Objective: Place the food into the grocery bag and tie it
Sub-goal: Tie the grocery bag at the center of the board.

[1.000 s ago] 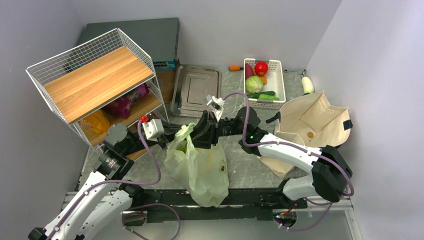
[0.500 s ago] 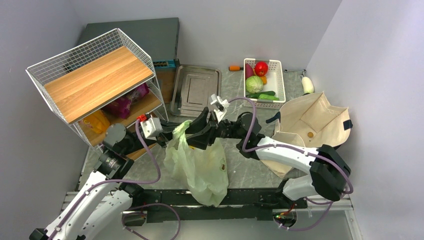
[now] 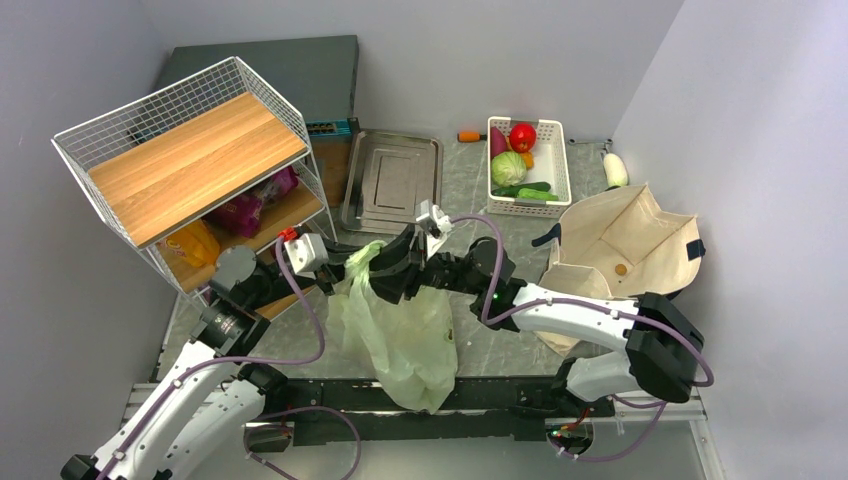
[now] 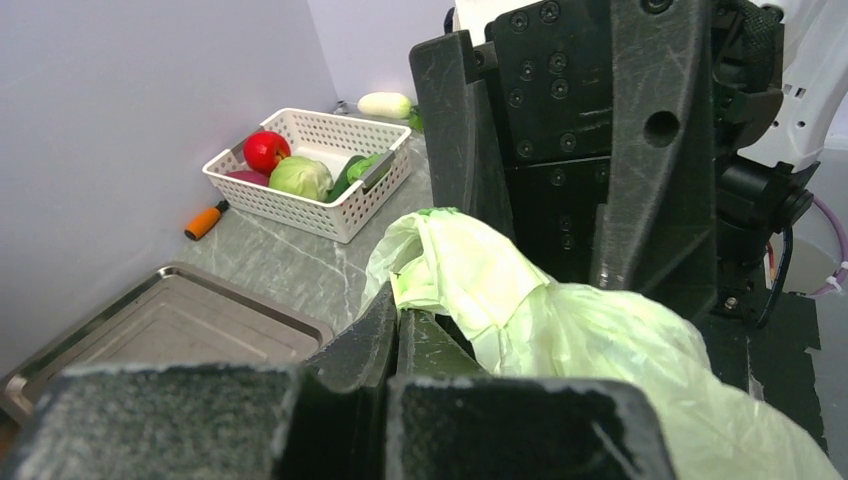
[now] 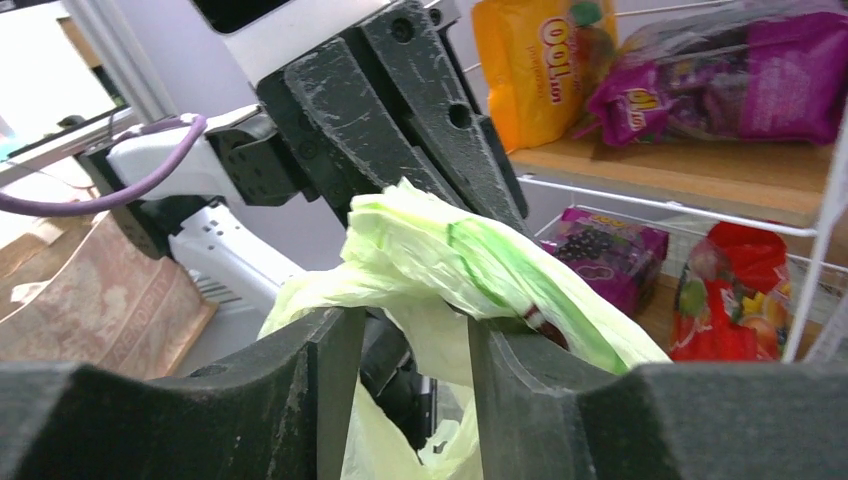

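We've got the thin, crinkly pale-green plastic grocery bag (image 3: 405,340) slumped at the near middle of the grey marbled table (image 3: 480,350), its neck bunched up between both arms. The left gripper (image 4: 398,312) is clenched on one twist of plastic. The right gripper (image 5: 405,335) straddles the other twist, jaws apart, not pinching it. The risk, as we judge it: that slick film slips free when the right closes, or a hard pull tears the handle.

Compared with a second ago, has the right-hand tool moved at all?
Yes. The right tool has slid slightly toward the wire shelf, away from the white basket, staying at the top of the green bag.
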